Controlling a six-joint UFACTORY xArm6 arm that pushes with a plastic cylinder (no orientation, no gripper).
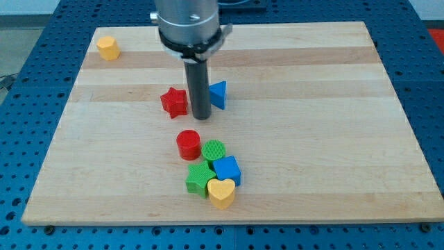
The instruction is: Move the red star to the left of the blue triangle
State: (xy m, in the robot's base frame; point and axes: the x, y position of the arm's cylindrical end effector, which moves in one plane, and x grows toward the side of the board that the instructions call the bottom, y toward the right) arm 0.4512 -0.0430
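Observation:
The red star lies on the wooden board, left of centre. The blue triangle lies just to the right of it. My tip stands between the two, at the bottom end of the dark rod, close to the star's right side and the triangle's lower left. The rod hides part of the triangle's left edge.
A red cylinder, a green cylinder, a blue cube, a green block and a yellow heart cluster below the tip. A yellow hexagon block sits at the top left corner.

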